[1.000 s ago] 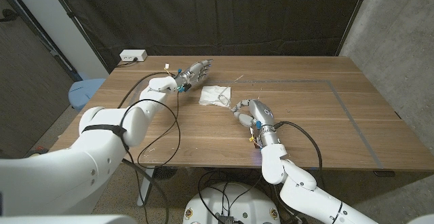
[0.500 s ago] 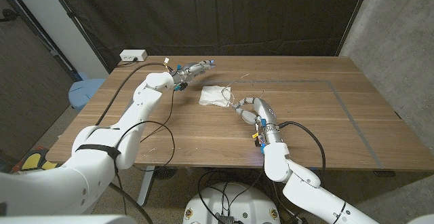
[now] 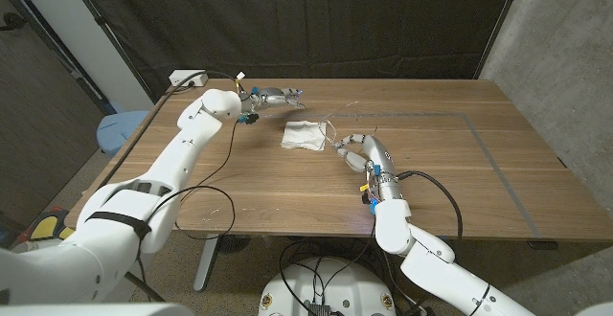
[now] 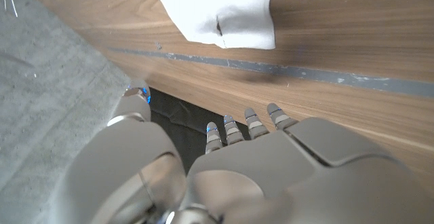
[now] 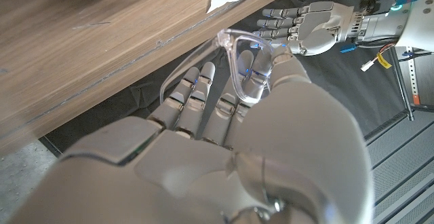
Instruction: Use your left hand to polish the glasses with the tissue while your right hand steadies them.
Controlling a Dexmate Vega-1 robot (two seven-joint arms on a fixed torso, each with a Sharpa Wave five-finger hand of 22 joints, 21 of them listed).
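Polishing has not begun, by the look of things; the right hand [image 3: 356, 150], at centre frame in the head view, grips the clear-framed glasses [image 5: 245, 66], fingers curled around the frame as the right wrist view shows, so the steadying half appears in place; the glasses are only faintly visible in the head view, at that hand just right of the tissue. The white tissue [image 3: 304, 135] lies unheld on the wooden table [image 3: 460, 177], slightly above and left of centre, close beside the right hand; whether they touch cannot be told. The left hand [image 3: 274, 96] hovers to the upper left of the tissue, fingers extended and holding nothing; it has yet to take the tissue and bring it to the lenses. Against the frame one second back, the left arm has swung higher and further toward the table's far edge, the hand turning flatter; the right hand has shifted slightly up-frame; the tissue lies unchanged.
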